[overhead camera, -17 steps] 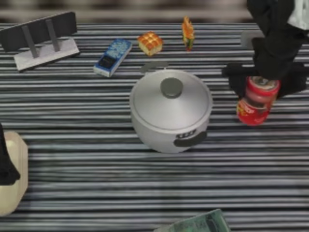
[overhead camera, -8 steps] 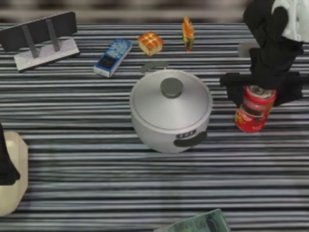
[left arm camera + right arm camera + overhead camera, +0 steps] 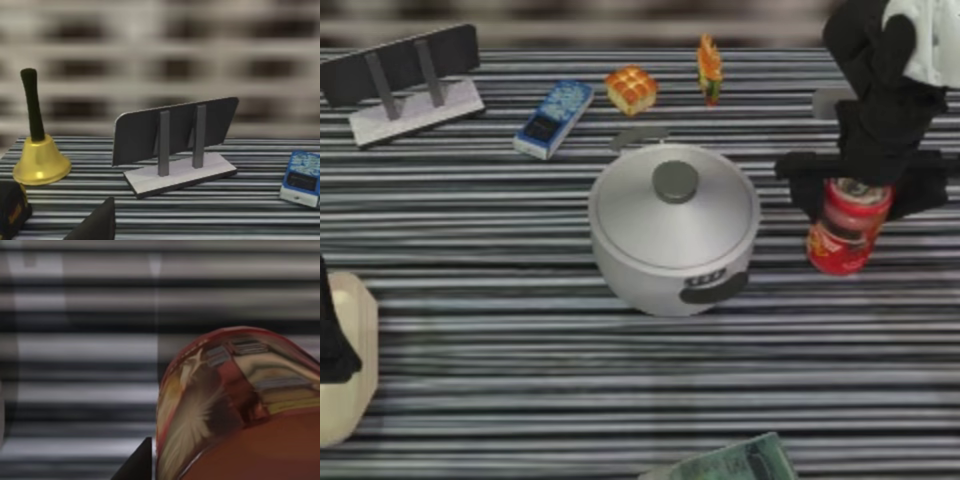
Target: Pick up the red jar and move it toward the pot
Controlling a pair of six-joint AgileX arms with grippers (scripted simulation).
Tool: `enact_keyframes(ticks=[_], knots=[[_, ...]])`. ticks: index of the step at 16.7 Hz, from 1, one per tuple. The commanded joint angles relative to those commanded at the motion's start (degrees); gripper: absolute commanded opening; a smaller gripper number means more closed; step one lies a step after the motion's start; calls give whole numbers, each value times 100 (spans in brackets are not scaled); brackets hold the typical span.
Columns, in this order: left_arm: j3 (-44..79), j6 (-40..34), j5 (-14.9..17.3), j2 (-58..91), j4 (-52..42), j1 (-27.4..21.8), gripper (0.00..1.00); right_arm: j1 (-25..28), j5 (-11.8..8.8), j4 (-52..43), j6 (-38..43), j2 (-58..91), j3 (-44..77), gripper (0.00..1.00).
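Observation:
The red jar [image 3: 844, 238] stands upright to the right of the big silver pot [image 3: 672, 222], a small gap apart from it. My right gripper [image 3: 861, 186] comes down on the jar from above and is shut on its upper part, hiding the lid. In the right wrist view the jar [image 3: 240, 405] fills the near side, with one dark fingertip [image 3: 140, 465] right beside its wall. My left gripper [image 3: 332, 345] is parked at the table's left edge, open, with one finger [image 3: 97, 222] showing in the left wrist view.
Along the back lie a dark stand on a white base [image 3: 405, 80], a blue box [image 3: 553, 118], a bread bun [image 3: 631, 89] and a slim orange-green carton [image 3: 709, 68]. A beige object [image 3: 348, 365] sits at the left edge, a green item [image 3: 730, 465] at the front. A gold bell [image 3: 40, 160] stands near the stand.
The right gripper has brought the jar down and slightly left, toward the pot. Over the last half second nothing has visibly moved.

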Motion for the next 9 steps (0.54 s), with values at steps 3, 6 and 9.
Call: enact_keyframes(ticks=[3,6,9], knots=[[0,0,0,0,0,0,100,0,0,0,0,0,0,98],[0,0,0,0,0,0,100,0,0,0,0,0,0,100],[0,0,0,0,0,0,100,0,0,0,0,0,0,100]])
